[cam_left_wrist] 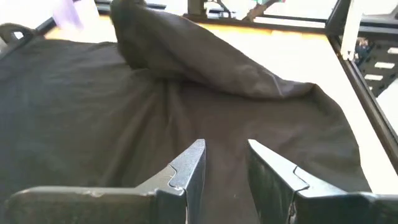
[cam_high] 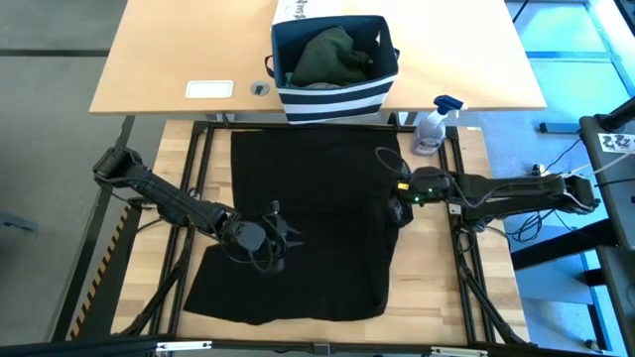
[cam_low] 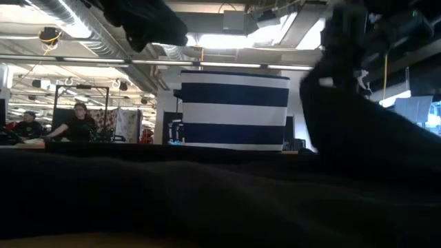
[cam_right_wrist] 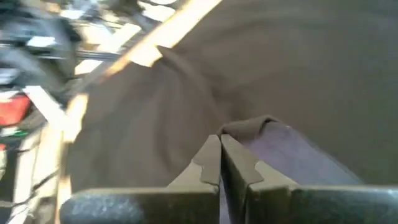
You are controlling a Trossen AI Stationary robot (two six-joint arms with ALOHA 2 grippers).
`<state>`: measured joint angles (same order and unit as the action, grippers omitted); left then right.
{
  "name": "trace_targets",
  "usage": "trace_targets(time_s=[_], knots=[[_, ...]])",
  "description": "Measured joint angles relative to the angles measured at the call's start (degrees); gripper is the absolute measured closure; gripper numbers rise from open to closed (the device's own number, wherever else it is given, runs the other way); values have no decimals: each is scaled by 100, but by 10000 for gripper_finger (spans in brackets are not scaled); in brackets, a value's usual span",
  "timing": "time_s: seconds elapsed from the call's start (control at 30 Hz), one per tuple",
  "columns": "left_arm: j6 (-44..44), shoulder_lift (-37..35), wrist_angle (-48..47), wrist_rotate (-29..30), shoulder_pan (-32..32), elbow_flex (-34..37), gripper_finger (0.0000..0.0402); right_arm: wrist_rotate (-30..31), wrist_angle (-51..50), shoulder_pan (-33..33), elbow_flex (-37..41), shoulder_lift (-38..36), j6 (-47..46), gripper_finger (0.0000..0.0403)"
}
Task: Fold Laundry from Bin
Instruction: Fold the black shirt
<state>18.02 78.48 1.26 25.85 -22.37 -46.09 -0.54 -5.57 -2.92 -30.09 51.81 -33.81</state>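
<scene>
A black garment (cam_high: 308,228) lies spread flat over the wooden table. Behind it, on the desk, stands the striped navy bin (cam_high: 337,59) with dark green laundry (cam_high: 329,55) inside. My left gripper (cam_high: 283,238) is over the garment's left half, open, with nothing between its fingers (cam_left_wrist: 224,165). At the garment's right edge, my right gripper (cam_high: 397,203) is shut on the cloth. In the low view the bin (cam_low: 234,107) shows beyond the dark cloth. My right gripper pinches a fold of the black garment's right edge (cam_right_wrist: 249,127) between its two shut fingers. It comes from the table's right, slanting down. The held part rises as a ridge (cam_left_wrist: 186,50) above the table, while the rest of the garment lies flat.
A spray bottle (cam_high: 434,124) stands at the table's far right corner. Behind the bin is a white printed box (cam_high: 308,10), and a white card (cam_high: 209,89) lies on the desk at the left. People (cam_low: 79,124) show far behind in the room.
</scene>
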Motion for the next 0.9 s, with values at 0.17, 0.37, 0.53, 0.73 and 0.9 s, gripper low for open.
trace_targets(time_s=[0.17, 0.37, 0.53, 0.73, 0.9], knots=[[-339, 2, 559, -409, 359, -2, 291, 354, 154, 646, -301, 66, 88, 402], [-831, 270, 1426, -1222, 898, -7, 289, 582, 316, 1036, -381, 182, 110, 402], [-1096, 815, 2195, -1825, 1325, -7, 253, 606, 310, 1085, -377, 291, 83, 402], [-1113, 1506, 2376, -1924, 1580, -410, 196, 702, 1158, 1082, -377, 726, 81, 403], [-1411, 1848, 2353, -1750, 1565, -919, 175, 668, 1820, 1082, -377, 1229, 122, 403]])
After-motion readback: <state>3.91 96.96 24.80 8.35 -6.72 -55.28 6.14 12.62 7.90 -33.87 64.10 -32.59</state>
